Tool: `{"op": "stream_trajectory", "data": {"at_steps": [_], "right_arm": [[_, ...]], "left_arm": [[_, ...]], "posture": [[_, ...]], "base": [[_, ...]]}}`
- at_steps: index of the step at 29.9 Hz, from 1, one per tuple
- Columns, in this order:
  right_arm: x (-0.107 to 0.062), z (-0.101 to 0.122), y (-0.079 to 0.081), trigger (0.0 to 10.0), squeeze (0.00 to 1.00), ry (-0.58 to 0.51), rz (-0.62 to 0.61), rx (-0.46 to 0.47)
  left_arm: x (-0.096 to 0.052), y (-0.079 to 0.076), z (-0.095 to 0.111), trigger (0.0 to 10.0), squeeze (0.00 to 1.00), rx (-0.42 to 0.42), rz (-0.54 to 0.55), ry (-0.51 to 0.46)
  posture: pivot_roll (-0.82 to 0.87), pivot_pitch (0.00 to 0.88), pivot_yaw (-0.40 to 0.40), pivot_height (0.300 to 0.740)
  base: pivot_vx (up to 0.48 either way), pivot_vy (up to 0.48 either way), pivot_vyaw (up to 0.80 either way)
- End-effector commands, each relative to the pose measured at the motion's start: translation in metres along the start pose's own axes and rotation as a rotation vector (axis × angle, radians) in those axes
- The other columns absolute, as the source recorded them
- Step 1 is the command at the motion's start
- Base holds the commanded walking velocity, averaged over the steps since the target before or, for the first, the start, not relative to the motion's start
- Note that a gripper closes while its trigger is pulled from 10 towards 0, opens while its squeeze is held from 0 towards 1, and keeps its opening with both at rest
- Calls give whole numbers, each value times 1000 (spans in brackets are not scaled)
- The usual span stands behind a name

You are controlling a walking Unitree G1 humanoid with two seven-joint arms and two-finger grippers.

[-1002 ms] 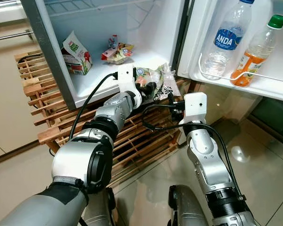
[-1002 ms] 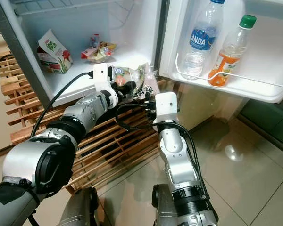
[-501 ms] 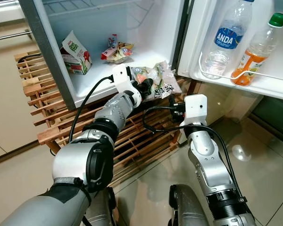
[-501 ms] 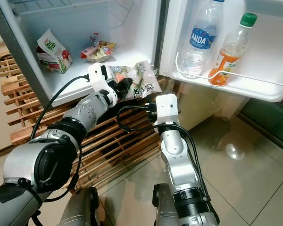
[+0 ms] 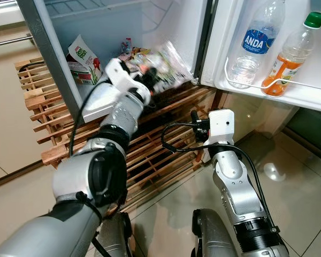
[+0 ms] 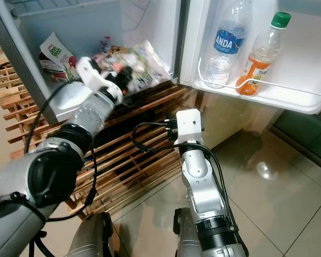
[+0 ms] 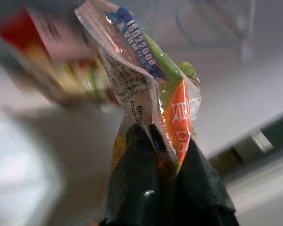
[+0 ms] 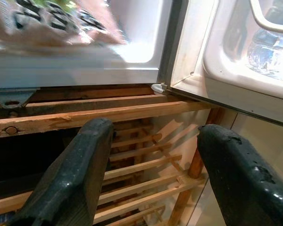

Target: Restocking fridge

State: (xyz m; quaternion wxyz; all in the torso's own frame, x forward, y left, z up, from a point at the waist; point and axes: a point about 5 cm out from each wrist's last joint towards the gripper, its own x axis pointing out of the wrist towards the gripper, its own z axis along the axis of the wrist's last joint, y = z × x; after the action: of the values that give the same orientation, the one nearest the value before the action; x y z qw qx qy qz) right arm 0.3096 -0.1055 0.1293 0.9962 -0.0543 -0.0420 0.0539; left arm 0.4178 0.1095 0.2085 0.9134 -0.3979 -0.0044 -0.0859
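My left gripper is shut on a clear snack bag with green and orange print, and holds it inside the open fridge, just above the white floor of the compartment. The left wrist view has the same bag pinched between my two black fingers. A red and green carton and small snack packs sit farther back in the fridge. My right gripper hangs open and empty below the fridge, in front of the wooden rack.
The open fridge door at the right holds a water bottle and an orange drink bottle behind a wire rail. A slatted wooden rack stands under the fridge. Shiny tile floor lies to the right.
My left gripper has carried the snack bag up and back, from the fridge's front edge into the compartment. The right arm has hardly moved.
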Motion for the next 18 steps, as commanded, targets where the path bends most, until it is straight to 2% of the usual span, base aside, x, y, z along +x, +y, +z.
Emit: {"op": "stream_trajectory", "data": {"at_steps": [1, 2, 3, 4, 5, 6, 7, 8, 12, 14, 15, 18], "right_arm": [[-1, 4, 0, 10000, 0, -10, 0, -2], [0, 4, 0, 10000, 0, -9, 1, -2], [0, 4, 1, 10000, 0, -7, 4, -3], [0, 4, 1, 10000, 0, -7, 4, -3], [0, 3, 1, 10000, 0, -5, 9, -4], [0, 3, 2, 10000, 0, -4, 11, -4], [0, 3, 2, 10000, 0, -4, 11, -4], [0, 3, 2, 10000, 0, -3, 14, -6], [-3, 4, 0, 10000, 0, -5, 0, -14], [-3, 4, 0, 10000, 0, -5, 0, -14], [-5, 3, -2, 10000, 0, -1, -11, -13], [-7, 2, -2, 10000, 0, 2, -15, -13]], "left_arm": [[5, -13, 22, 0, 0, 77, -8, -83], [6, -13, 25, 0, 0, 112, 1, -94], [6, -12, 29, 0, 0, 265, 57, -103], [6, -12, 29, 0, 0, 265, 57, -103], [6, -14, 33, 0, 0, 509, 102, -120], [6, -16, 34, 0, 0, 606, 113, -127], [6, -16, 34, 0, 0, 606, 113, -127], [7, -18, 35, 0, 0, 813, 129, -135], [6, -11, 35, 0, 0, 963, 208, -108], [6, -11, 35, 0, 0, 963, 208, -108], [5, -7, 38, 10000, 1000, 984, 254, -128], [4, -6, 42, 10000, 1000, 1004, 280, -153]], "posture": [[-208, 0, 36, 596], [-207, 0, 35, 596], [-206, 0, 34, 596], [-206, 0, 34, 596], [-206, 0, 30, 596], [-210, 0, 32, 596], [-210, 0, 32, 596], [-221, 0, 37, 596], [-255, 0, 57, 596], [-255, 0, 57, 596], [-263, 0, 60, 596], [-264, 0, 60, 596]], "base": [[0, 0, 0], [0, 0, 0], [0, 0, 0], [0, 0, 0], [0, 0, 0], [0, 0, 0], [0, 0, 0], [0, 0, 0], [0, 0, 0], [0, 0, 0], [0, 0, 0], [0, 0, 0]]}}
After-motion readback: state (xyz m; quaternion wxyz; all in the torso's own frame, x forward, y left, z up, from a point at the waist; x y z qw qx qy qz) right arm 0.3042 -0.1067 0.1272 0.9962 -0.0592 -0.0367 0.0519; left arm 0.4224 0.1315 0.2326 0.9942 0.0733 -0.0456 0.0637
